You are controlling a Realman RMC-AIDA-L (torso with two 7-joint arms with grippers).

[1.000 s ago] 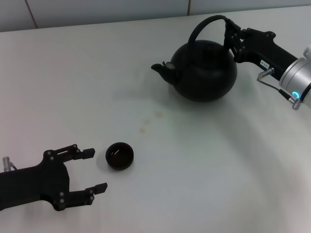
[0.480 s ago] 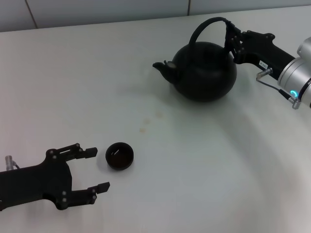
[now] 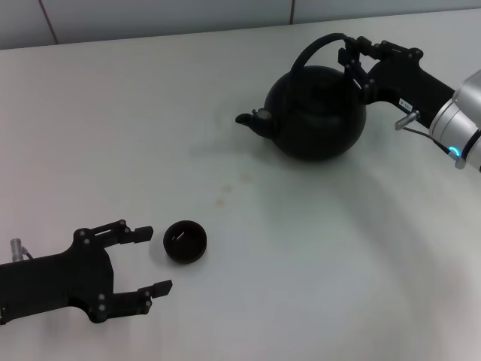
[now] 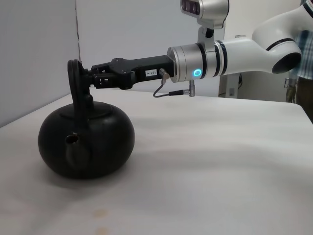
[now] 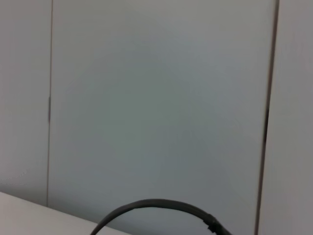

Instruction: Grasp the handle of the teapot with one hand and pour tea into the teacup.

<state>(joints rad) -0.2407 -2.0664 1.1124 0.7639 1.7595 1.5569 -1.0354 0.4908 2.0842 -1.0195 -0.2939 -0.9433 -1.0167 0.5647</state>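
The teapot (image 3: 317, 111) is round, matte black, with a stubby spout pointing toward the robot's left, and sits at the table's (image 3: 301, 263) far right. The right gripper (image 3: 352, 64) is opening around its arched handle (image 3: 319, 47). The pot's contents are hidden. The cup (image 3: 185, 241) sits near left, just beside the released left gripper (image 3: 152, 258); its inside looks dark, contents unclear.

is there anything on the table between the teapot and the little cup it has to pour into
Nothing visible does. The stretch of table between the teapot and the cup holds only a few faint stains. The left end effector sits open beside the cup, on the side away from the teapot.
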